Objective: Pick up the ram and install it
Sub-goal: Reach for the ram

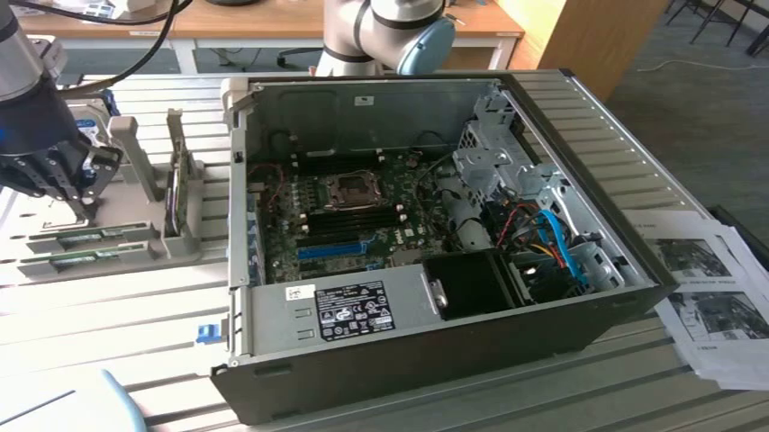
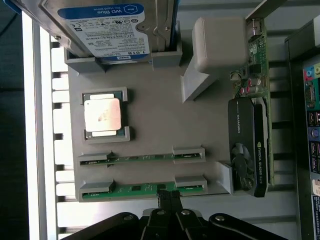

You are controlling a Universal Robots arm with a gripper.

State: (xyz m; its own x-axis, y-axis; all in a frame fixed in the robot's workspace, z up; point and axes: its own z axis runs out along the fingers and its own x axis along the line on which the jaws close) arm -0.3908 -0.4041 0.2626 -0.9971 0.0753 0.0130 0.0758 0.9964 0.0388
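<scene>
From my station I see the gripper (image 2: 169, 196) down at the grey holder tray (image 2: 150, 125), its two black fingertips (image 2: 164, 196) pressed together above the ram (image 2: 135, 189). The stick still sits in its cradle at the tray's edge, both ends tucked into the grey end blocks. A second green stick (image 2: 142, 158) lies parallel in the next cradle, just beside it. The tray also carries a processor (image 2: 101, 114), a hard drive (image 2: 107, 20) standing in its slot and a graphics card (image 2: 247, 140). In the exterior view the gripper (image 1: 60, 193) hangs over the tray at that view's left, well apart from the open computer case (image 1: 397, 360) and its motherboard (image 1: 348, 216).
</scene>
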